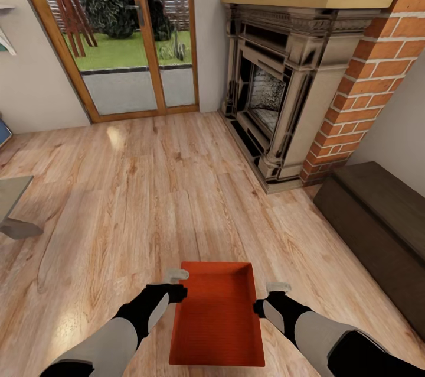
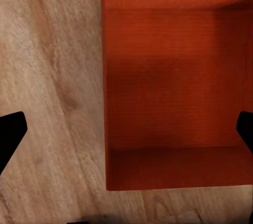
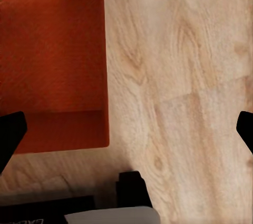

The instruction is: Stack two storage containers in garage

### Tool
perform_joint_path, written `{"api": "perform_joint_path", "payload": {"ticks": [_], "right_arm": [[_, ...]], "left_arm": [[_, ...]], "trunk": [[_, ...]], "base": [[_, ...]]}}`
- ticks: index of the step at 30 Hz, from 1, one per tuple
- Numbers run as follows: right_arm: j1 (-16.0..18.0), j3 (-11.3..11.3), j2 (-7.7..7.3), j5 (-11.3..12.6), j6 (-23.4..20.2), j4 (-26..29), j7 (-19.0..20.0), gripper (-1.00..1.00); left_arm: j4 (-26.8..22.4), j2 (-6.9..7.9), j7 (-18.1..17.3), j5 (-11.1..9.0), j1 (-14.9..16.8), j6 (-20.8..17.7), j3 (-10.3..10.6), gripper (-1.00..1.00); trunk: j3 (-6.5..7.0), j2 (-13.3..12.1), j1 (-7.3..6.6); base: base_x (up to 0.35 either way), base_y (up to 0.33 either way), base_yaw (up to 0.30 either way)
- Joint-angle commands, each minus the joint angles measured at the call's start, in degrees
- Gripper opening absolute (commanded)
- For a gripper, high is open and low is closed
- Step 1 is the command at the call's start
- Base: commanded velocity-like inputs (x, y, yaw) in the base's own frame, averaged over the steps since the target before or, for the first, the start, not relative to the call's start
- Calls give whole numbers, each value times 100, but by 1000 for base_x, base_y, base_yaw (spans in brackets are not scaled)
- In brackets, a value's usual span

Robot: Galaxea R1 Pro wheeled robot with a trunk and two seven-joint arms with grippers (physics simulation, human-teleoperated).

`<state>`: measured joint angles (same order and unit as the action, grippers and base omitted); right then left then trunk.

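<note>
We stand in the living room, on light wood planks [image 1: 147, 188]. 1 orange-red bin [image 1: 217, 318] sits low in the head view at about 6 o'clock, right in front of us, open side up and with nothing inside. From this angle we cannot tell whether it rests on the planks or hangs just above them.

Our left gripper [image 1: 176, 282] is at the bin's left rim near the far corner, and our right gripper [image 1: 273, 297] is at the right rim, so the bin lies between our 2 arms. Each gripper touches or nearly touches the rim; we cannot tell which. In the left wrist view the dark fingertips [image 2: 11, 134] sit far apart at the picture's 2 edges, with the bin [image 2: 174, 92] and planks [image 2: 47, 76] between them. In the right wrist view the fingertips [image 3: 10, 134] are likewise spread wide, over the bin's edge [image 3: 52, 55] and bare planks [image 3: 179, 76]. Neither pair clamps anything.

At 1 o'clock stands the brick fireplace [image 1: 277, 81] with a pale mantel. At 11 o'clock are glass doors [image 1: 118, 34] in a wood frame, with grass and a dark bush beyond. At 3 o'clock, along the right wall, runs a low dark-brown cabinet [image 1: 378, 229].
</note>
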<state>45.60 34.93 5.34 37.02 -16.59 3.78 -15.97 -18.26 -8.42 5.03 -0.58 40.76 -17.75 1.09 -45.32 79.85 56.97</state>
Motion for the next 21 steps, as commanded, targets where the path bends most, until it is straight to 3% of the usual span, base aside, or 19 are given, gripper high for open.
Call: {"api": "perform_joint_path", "payload": {"ticks": [1,11,16,21], "right_arm": [[1,52,0,42,-23,11,-29,100],[1,112,8,3,95,8,-21,100],[1,119,190,-9,109,9,-22,100],[1,119,216,-10,135,9,-21,100]], "left_arm": [[-1,-1,26,-6,1,-18,13,100],[13,-12,110,20,2,-28,17,100],[14,-16,104,1,2,5,6,100],[139,-20,106,-23,2,-12,0,100]], "trunk": [[-4,2,0],[-4,2,0],[-4,2,0],[-4,2,0]], "base": [[0,0,0],[0,0,0],[0,0,0],[0,0,0]]}}
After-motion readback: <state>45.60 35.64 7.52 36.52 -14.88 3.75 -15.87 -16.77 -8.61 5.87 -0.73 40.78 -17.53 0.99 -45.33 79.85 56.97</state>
